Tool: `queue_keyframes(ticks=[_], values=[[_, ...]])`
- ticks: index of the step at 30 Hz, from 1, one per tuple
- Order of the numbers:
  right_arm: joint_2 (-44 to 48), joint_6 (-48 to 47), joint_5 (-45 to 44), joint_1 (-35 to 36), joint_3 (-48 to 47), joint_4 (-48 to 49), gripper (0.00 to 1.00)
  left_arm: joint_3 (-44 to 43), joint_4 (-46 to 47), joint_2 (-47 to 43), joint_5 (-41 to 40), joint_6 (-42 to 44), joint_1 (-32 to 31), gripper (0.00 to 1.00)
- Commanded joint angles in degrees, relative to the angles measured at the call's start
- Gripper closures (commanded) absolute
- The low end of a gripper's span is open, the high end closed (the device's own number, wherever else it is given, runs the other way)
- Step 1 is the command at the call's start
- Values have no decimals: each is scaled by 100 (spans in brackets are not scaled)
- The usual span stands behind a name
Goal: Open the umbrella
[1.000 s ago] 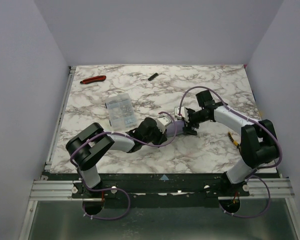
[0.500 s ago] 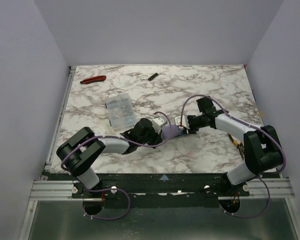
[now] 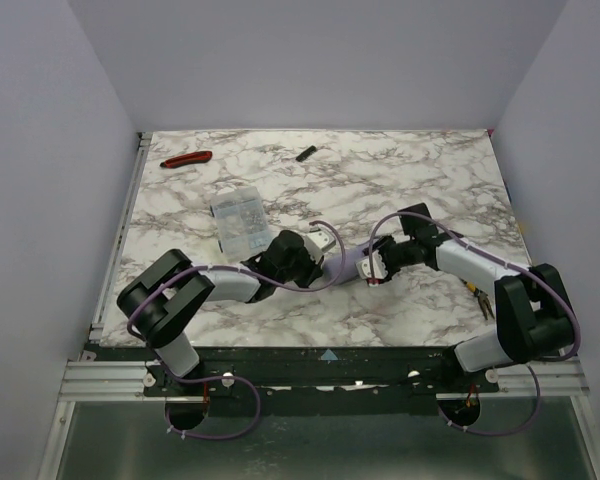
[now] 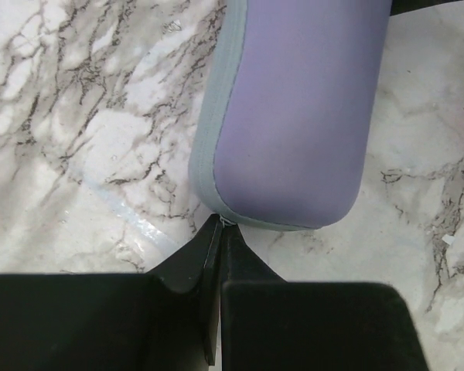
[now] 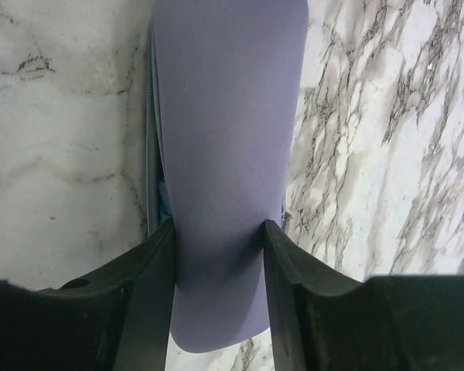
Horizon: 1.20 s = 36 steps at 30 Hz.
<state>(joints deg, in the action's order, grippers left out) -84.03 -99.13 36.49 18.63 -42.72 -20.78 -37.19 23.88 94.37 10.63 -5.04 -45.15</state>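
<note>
The umbrella (image 3: 348,264) is partly unzipped, a lavender pill-shaped oblong lying on the marble table between my two grippers. In the left wrist view its rounded end (image 4: 294,116) with a grey zip band fills the top. My left gripper (image 4: 221,228) is shut, its tips pinching a tiny silver zip tab at that end. In the right wrist view the umbrella (image 5: 228,116) runs up from my right gripper (image 5: 219,226), whose fingers press on both of its sides near the other end. From above, the left gripper (image 3: 325,262) and right gripper (image 3: 372,270) face each other.
A clear plastic box (image 3: 238,222) of small parts stands just behind the left arm. A red-handled tool (image 3: 187,158) and a small black piece (image 3: 306,153) lie at the back. A small yellow-and-black item (image 3: 475,290) lies by the right arm.
My right gripper has closed onto the umbrella and turned almost in place. The left gripper stays shut and has shifted slightly.
</note>
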Motion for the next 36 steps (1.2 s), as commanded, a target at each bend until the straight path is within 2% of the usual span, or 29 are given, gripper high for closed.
queue_keyframes(ticks=[1, 5, 7, 10, 13, 16, 18, 20, 23, 28, 36], values=[[-186, -1045, -587, -40, 361, -1307, 62, -276, -23, 195, -445, 453, 294, 100], [-392, -1078, -452, -38, 74, -1315, 61, -379, -32, 214, -444, 719, 305, 100], [-559, -510, -358, -48, -292, -1156, 56, -308, -41, 136, -200, 672, 291, 100], [-963, 1017, -319, -51, -1196, -1157, 40, -120, -51, 37, -113, 534, 178, 100], [-1334, 2166, -81, -162, -2338, -2012, 24, 112, -1, -28, -89, 208, 45, 100], [-1519, 3472, 291, -299, -3158, -2704, 17, 186, 84, -8, -64, -53, -150, 100], [-1536, 4598, 426, -443, -3459, -2838, 15, 144, 157, 24, -152, -187, -251, 100], [-1563, 5256, 645, -594, -3702, -3208, 14, 37, 187, 103, -244, -255, -354, 100], [-1481, 6442, 879, -866, -3756, -3351, 15, -155, 194, 218, -326, -302, -495, 100], [-1223, 8302, 566, -1116, -3358, -2849, 14, -409, 234, 407, -359, -409, -717, 100], [-1320, 9797, 1052, -1086, -2596, -1882, 16, -791, 241, 759, -458, -472, -900, 100]])
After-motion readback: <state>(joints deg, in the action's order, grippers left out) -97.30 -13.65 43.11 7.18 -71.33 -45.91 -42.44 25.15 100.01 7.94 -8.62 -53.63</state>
